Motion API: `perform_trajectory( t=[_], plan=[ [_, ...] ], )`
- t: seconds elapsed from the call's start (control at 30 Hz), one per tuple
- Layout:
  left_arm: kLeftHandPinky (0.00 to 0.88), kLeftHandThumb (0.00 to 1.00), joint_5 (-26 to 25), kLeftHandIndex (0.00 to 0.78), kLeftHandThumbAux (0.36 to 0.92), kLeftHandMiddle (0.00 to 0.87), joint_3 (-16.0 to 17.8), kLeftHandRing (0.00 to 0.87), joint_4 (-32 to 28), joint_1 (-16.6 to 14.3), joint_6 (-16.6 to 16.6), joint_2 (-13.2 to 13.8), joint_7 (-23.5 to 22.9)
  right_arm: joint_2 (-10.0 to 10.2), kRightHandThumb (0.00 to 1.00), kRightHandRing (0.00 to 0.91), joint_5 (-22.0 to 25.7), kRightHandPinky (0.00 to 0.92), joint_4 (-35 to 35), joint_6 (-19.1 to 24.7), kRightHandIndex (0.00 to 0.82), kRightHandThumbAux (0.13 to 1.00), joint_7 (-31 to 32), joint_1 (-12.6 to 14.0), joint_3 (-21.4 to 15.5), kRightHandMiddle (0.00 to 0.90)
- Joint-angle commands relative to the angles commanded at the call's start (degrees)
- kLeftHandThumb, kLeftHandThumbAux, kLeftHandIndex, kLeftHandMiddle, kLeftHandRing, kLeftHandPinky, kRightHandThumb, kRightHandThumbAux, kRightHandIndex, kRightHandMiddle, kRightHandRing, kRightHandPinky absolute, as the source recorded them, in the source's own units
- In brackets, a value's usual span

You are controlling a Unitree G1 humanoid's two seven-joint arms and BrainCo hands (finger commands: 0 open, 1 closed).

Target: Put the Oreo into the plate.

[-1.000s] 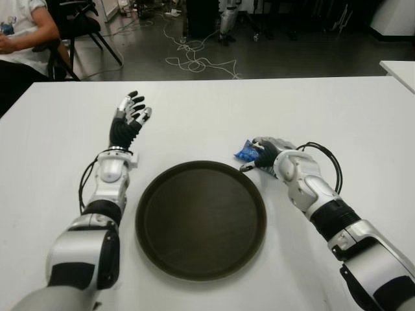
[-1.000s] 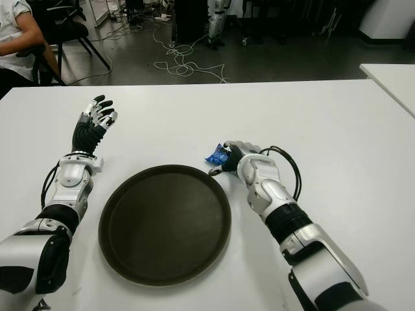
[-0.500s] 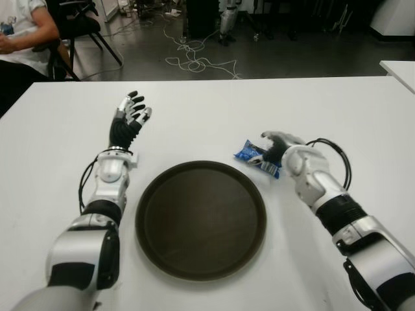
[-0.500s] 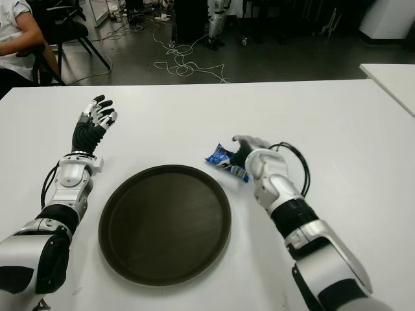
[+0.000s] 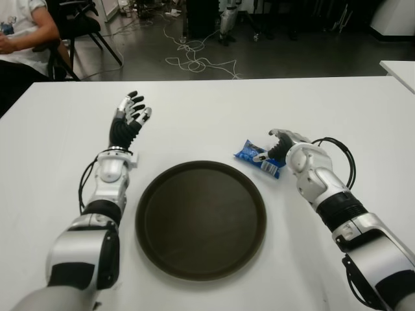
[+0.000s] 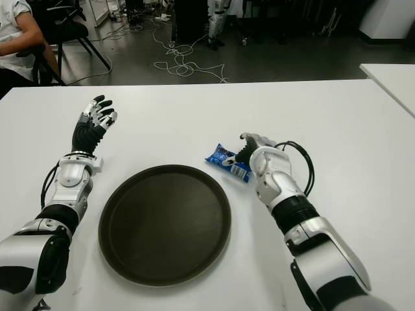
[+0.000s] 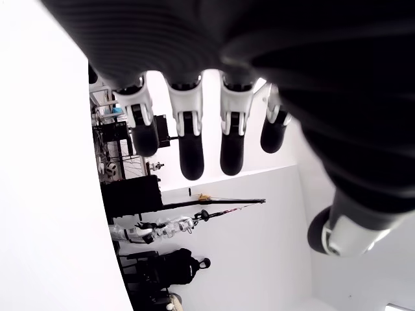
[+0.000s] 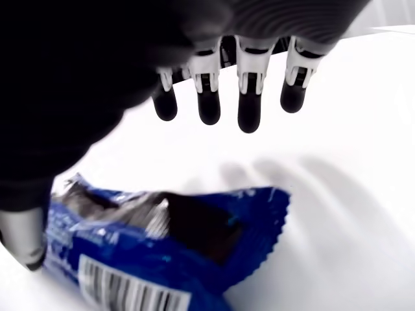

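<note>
The Oreo [image 5: 258, 157] is a blue packet lying flat on the white table [image 5: 194, 116], just beyond the right rim of the round dark plate [image 5: 201, 220]. The plate holds nothing. My right hand [image 5: 280, 141] hovers at the packet's right end, fingers arched over it and spread. In the right wrist view the fingertips [image 8: 249, 116] hang apart above the Oreo [image 8: 162, 259], with the thumb beside its edge and no grip closed on it. My left hand [image 5: 130, 113] stands idle to the left of the plate with its fingers [image 7: 191, 142] extended.
A seated person [image 5: 19, 32] and a chair show beyond the table's far left corner. Cables [image 5: 194, 61] lie on the floor behind. A second white table [image 5: 399, 68] edges in at the right.
My right hand lifted off the Oreo and drew back to the right, uncovering the packet. The packet stayed in place. The left arm did not move.
</note>
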Motion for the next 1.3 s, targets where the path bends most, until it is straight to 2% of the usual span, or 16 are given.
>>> perform_trajectory(
  t=[0.3,0.67,1.03,1.3],
  plan=[
    [0.11,0.093,0.2,0.103,0.572,0.181,-0.1,0.148,-0.2,0.1,-1.0,-0.2,0.5,-0.3,0.0,0.107,-0.4,0.11,0.5,0.0,0.123,0.537,0.2,-0.4,0.6,0.118],
    [0.103,0.084,0.7,0.113,0.582,0.181,-0.7,0.141,0.0,0.0,-0.9,-0.1,1.1,-0.2,0.0,0.108,-0.3,0.109,0.3,-0.2,0.13,0.54,0.0,-0.2,0.5,0.119],
    [0.103,0.086,0.6,0.115,0.573,0.187,-0.8,0.148,-0.2,0.1,-1.1,-0.3,1.4,-0.2,0.0,0.106,-0.2,0.098,-0.7,-1.8,0.134,0.537,0.6,0.7,1.3,0.125],
    [0.105,0.085,0.7,0.114,0.587,0.184,-0.9,0.145,-0.3,0.1,-0.9,-0.4,1.5,-0.1,0.0,0.118,-0.9,0.113,-1.8,-1.7,0.131,0.524,1.6,1.3,2.5,0.13]
  ],
)
